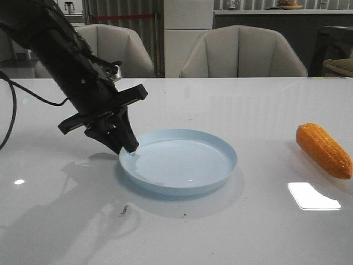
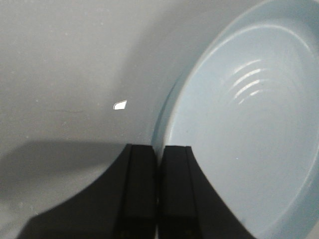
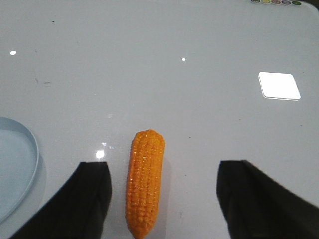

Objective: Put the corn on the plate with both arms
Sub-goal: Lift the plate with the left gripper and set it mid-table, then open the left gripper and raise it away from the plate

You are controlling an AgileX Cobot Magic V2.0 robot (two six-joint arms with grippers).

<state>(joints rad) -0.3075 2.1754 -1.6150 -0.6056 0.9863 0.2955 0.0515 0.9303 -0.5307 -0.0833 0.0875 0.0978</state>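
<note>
The front camera sits low at the robot's side of the tabletop [image 1: 220,105] and faces forward across it toward chairs [image 1: 242,52] at the far edge, taking in the whole working area at middling range. The left wrist camera looks down from very close, just behind the left tool [image 2: 158,194], onto the rim of the plate [image 2: 239,124]. The right wrist camera looks down from higher, between the fingers of the right tool [image 3: 162,199]. It shares the corn [image 3: 144,186] and the plate's edge with the front view.
</note>
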